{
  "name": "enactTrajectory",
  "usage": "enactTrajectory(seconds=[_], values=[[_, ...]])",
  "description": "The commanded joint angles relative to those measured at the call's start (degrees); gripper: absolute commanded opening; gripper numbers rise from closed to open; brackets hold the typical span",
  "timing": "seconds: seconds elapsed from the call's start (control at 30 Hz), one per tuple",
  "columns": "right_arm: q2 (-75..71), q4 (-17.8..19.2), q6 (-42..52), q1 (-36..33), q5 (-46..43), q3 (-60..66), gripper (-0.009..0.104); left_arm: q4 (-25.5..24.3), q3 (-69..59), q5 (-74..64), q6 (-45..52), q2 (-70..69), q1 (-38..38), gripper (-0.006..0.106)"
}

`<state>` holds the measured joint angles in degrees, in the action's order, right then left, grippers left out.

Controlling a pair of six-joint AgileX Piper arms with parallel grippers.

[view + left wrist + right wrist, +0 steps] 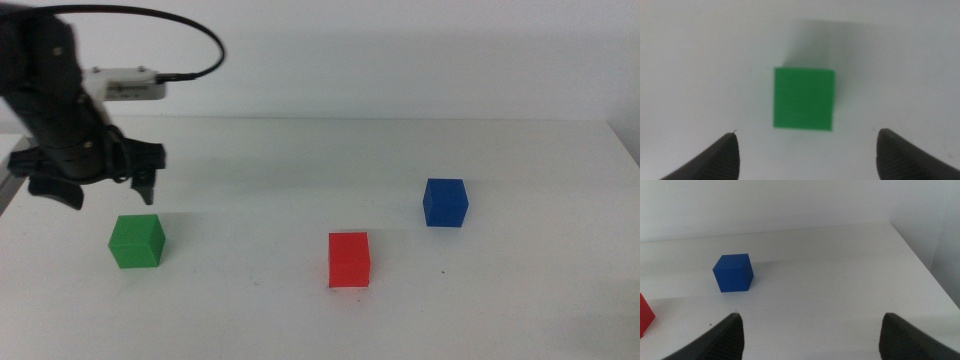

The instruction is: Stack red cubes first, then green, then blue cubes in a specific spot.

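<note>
White table (pixel 300 320) — pale wall (pixel 400 50)

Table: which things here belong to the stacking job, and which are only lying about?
Job:
red cube
green cube, under the open left gripper
blue cube
open right gripper, waiting

Lying about:
nothing; only the white table itself

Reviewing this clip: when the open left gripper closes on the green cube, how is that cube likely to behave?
The green cube looks rigid, with flat faces, so it should probably not squash or roll. Its matte surface suggests a fair grip. It sits flat on the white table, centred between the open jaws of the left gripper, so tipping seems unlikely.
</note>
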<state>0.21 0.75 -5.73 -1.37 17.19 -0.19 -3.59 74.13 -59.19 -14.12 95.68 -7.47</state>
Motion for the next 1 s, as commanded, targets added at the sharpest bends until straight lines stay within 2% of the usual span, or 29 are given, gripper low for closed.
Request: enactTrajectory(seconds=[0.0, 0.07, 0.4, 0.53, 0.63, 0.77, 0.87, 0.97], values=[[-0.21, 0.32, 0.14, 0.27, -0.42, 0.19, 0.087, 4.04, -0.63, 2.63, 3.73, 1.20, 2.99, 0.094], [-0.21, 0.32, 0.14, 0.27, -0.42, 0.19, 0.087, 5.57, -0.63, 3.31, 5.30, 2.73, 4.09, 0.094], [-0.21, 0.32, 0.14, 0.27, -0.42, 0.19, 0.087, 6.04, -0.63, 7.75, 6.82, 12.35, 4.44, 0.094], [-0.21, 0.32, 0.14, 0.27, -0.42, 0.19, 0.087, 6.04, -0.63, 8.75, 6.82, 14.99, 4.44, 0.086], [-0.21, 0.32, 0.14, 0.27, -0.42, 0.19, 0.087, 6.04, -0.63, 9.27, 6.82, 15.45, 4.44, 0.069], [-0.21, 0.32, 0.14, 0.27, -0.42, 0.19, 0.087, 8.12, -0.63, 7.74, 5.85, 14.14, 2.50, 0.033], [-0.21, 0.32, 0.14, 0.27, -0.42, 0.19, 0.087, 7.74, 0.97, 4.38, 0.33, 11.09, -3.29, 0.012], [-0.21, 0.32, 0.14, 0.27, -0.42, 0.19, 0.087, 2.64, 6.37, -0.39, -10.66, 8.90, -13.13, -0.001]])
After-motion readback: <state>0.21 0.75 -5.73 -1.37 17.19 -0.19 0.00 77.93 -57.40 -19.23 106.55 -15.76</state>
